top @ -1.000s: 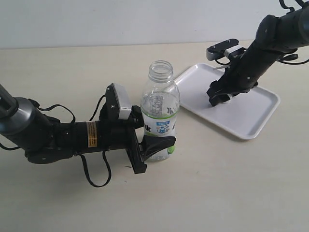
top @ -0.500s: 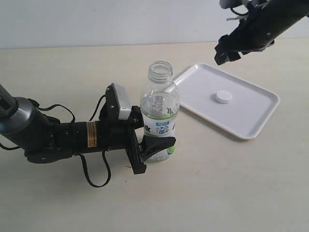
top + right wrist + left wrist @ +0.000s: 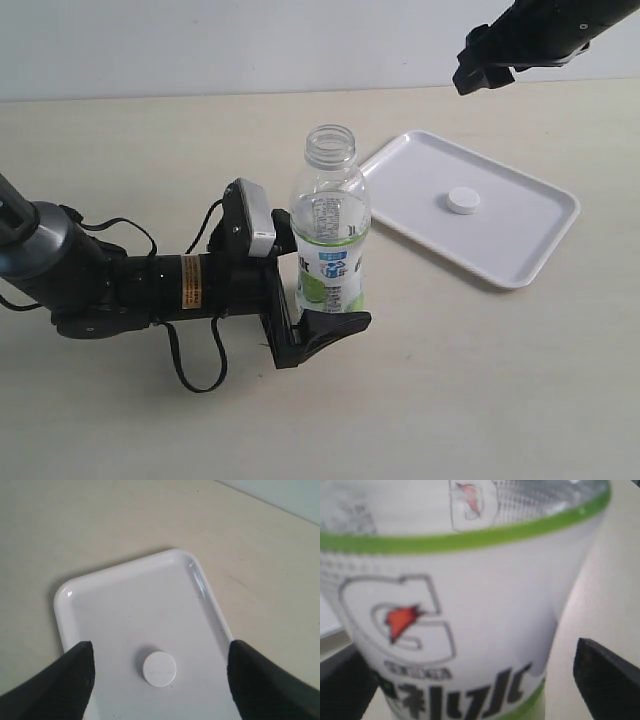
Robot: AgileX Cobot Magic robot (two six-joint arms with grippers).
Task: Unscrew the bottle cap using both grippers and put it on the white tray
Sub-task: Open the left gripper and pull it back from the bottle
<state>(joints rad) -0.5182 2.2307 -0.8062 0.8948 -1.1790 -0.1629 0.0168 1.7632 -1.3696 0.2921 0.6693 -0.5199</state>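
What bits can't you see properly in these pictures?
Left wrist view: the small clear plastic bottle is too close, so its label is blurred; the top edge cuts off its neck.
Exterior view: the bottle hides the black left gripper's far finger.
Exterior view: the small round white cap's side is too small.

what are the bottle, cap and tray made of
The bottle is likely thin clear plastic: the table shows through its neck, and a glossy printed label wraps it. The cap looks like opaque white plastic, fairly matte. The tray seems to be smooth white plastic, slightly glossy, with highlights along its rounded rim.
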